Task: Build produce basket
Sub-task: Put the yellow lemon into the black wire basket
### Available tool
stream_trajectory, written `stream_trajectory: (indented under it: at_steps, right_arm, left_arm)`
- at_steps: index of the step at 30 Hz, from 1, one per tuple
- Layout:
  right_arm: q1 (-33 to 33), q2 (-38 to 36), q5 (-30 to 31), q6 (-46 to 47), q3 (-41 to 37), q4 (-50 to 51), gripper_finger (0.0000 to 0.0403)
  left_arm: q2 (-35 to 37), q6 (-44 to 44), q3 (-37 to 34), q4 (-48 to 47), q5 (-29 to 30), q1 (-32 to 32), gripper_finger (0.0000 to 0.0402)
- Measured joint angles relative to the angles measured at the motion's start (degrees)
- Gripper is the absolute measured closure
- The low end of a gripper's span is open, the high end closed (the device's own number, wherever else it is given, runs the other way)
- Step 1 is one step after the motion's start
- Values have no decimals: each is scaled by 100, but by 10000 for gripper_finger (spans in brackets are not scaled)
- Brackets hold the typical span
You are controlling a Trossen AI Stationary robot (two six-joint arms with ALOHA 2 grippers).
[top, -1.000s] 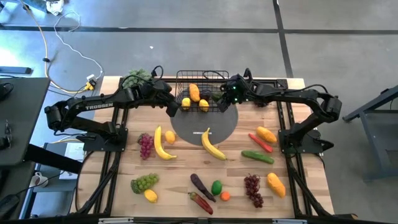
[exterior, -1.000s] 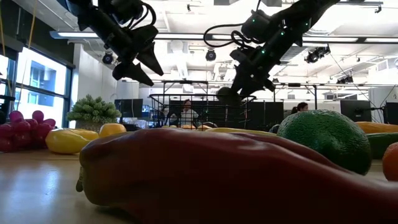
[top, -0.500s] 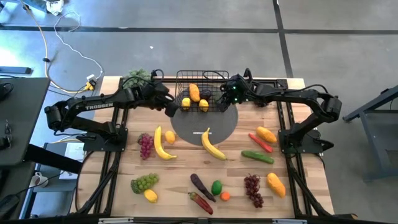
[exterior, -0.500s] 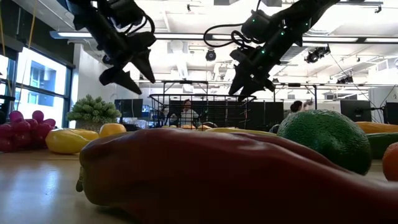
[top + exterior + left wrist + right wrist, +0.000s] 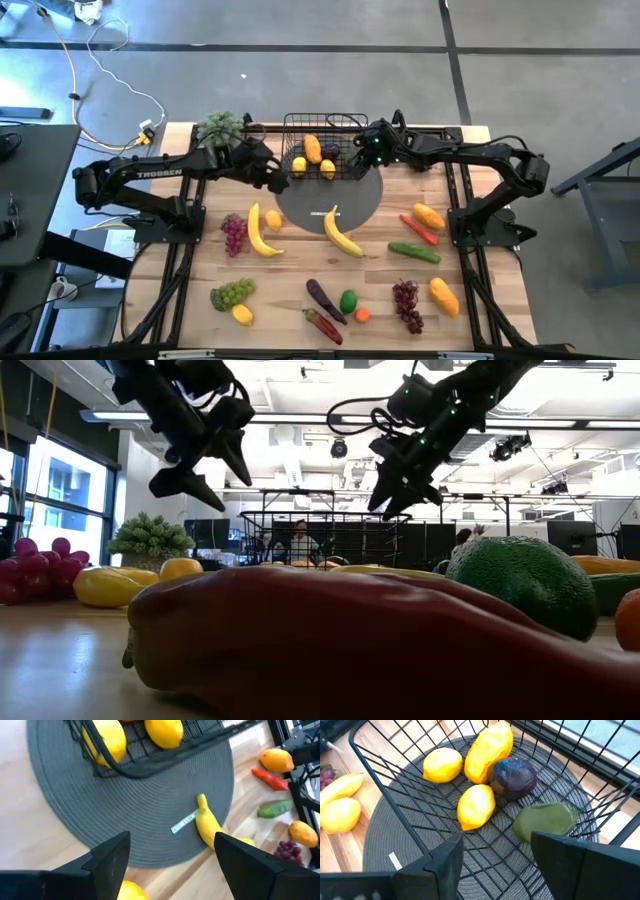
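Black wire-mesh basket sits on the round grey woven mat on the wooden counter, now holding two yellow lemons, an orange mango, a dark purple round fruit and a dull green avocado, freshly dropped in: the right fingers, directly above it, have just spread and hang empty. That's one more piece banked. The left fingers are open too and have swung off the basket's side, with a yellow banana just ahead, probably the next pick.

Two dark jointed arms, white lettering along left arm, green light, apparently, by right hand
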State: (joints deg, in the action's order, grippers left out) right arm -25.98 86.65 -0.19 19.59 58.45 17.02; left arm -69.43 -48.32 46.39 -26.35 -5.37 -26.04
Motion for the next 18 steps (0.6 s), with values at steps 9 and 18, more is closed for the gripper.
stream_trajectory:
  at_steps: [9, 18]
  right_arm:
    - [0, -2, 0, -37, 580, 426, 190]
    - [13, -2, 0, 61, 682, 500, 190]
  left_arm:
    - [0, -1014, 0, -136, 499, 678, 125]
    - [0, -1836, 0, -765, 1272, 1287, 125]
